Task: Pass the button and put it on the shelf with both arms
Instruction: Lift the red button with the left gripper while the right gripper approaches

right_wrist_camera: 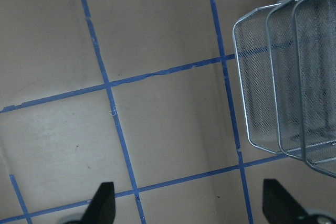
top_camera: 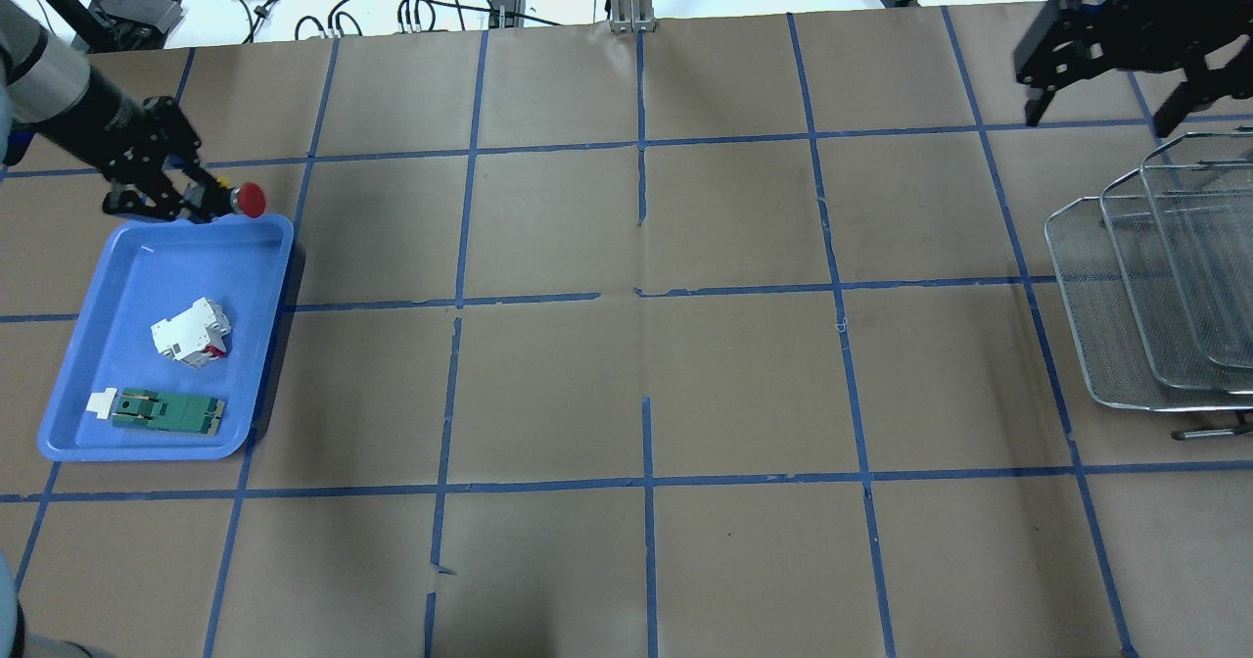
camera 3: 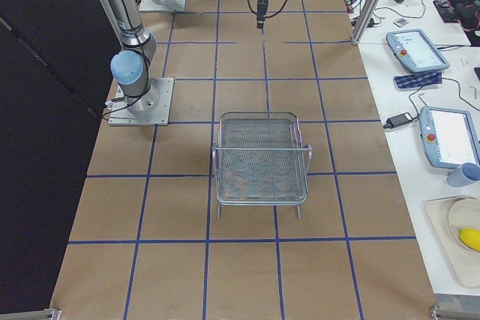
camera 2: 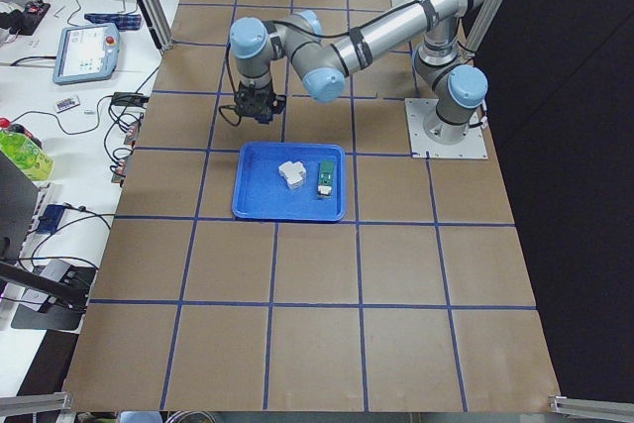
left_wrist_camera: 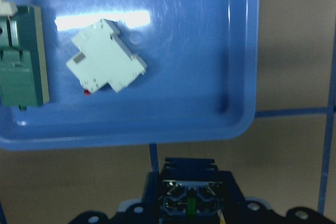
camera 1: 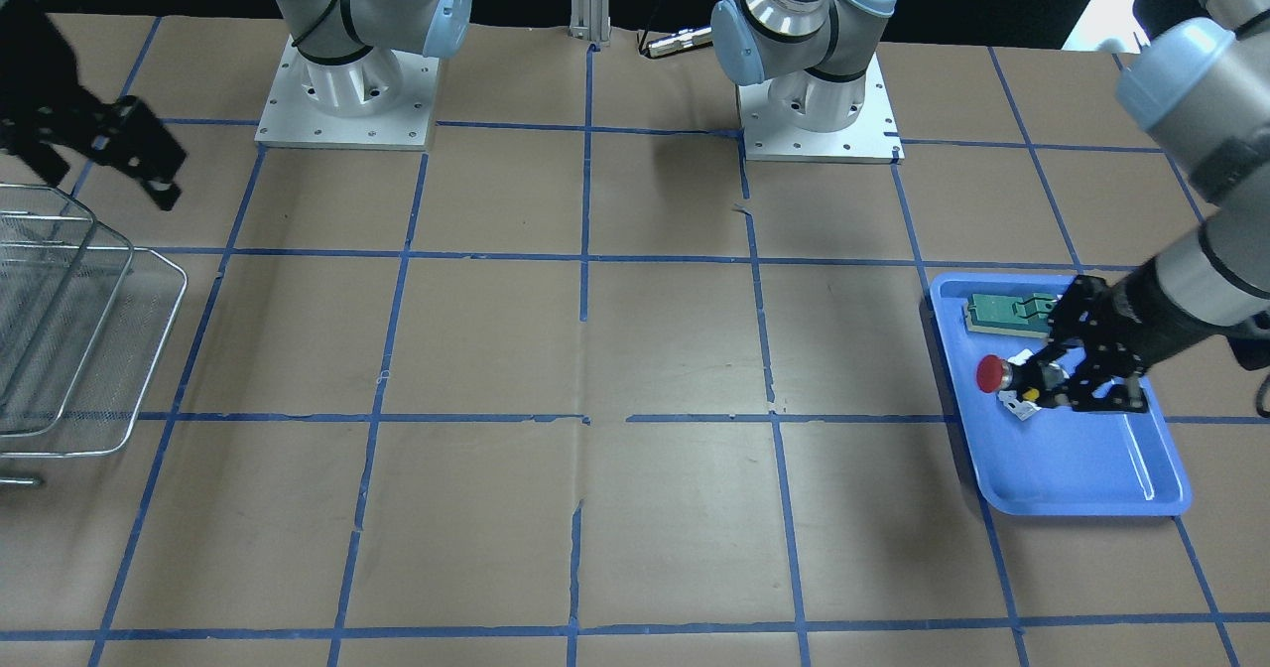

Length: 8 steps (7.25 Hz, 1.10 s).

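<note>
My left gripper (top_camera: 201, 198) is shut on the button (top_camera: 250, 200), which has a red cap and a black body. It holds the button sideways above the far edge of the blue tray (top_camera: 137, 450). The button also shows in the front view (camera 1: 992, 374), with my left gripper (camera 1: 1037, 385) shut on its body, and at the bottom of the left wrist view (left_wrist_camera: 189, 196). My right gripper (top_camera: 1101, 110) is open and empty and hangs beyond the silver wire-mesh shelf (top_camera: 1155, 286). Its fingertips (right_wrist_camera: 102, 203) stand wide apart over bare table, with the shelf (right_wrist_camera: 283, 77) to one side.
In the blue tray (left_wrist_camera: 241, 77) lie a white block with a small red tab (top_camera: 192, 331) and a green flat part (top_camera: 166, 410). The two arm bases (camera 1: 347, 91) stand at the robot's edge of the table. Blue tape lines grid the brown tabletop.
</note>
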Each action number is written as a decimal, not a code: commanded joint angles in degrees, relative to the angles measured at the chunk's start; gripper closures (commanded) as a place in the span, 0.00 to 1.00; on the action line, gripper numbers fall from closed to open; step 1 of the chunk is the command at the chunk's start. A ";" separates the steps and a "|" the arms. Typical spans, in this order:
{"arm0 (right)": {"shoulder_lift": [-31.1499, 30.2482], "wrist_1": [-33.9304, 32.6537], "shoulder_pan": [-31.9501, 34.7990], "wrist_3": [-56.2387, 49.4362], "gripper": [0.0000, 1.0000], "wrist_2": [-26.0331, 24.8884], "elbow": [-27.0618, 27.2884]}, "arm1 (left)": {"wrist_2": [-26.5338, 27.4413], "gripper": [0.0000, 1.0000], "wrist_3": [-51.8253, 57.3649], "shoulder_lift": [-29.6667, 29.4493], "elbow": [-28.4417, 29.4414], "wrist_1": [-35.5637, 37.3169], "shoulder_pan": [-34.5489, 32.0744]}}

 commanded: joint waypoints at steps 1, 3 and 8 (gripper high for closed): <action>3.98 0.24 -8.42 -7.85 0.00 9.33 0.24 | -3.78 1.00 -13.19 4.27 -0.65 -1.02 -12.18; 4.52 4.08 -10.38 -13.47 0.00 24.70 2.60 | -3.61 1.00 -30.95 2.97 0.58 2.12 -27.03; 4.70 27.13 -9.85 -37.33 0.00 53.45 4.20 | -6.42 1.00 -49.90 2.79 1.02 7.94 -42.37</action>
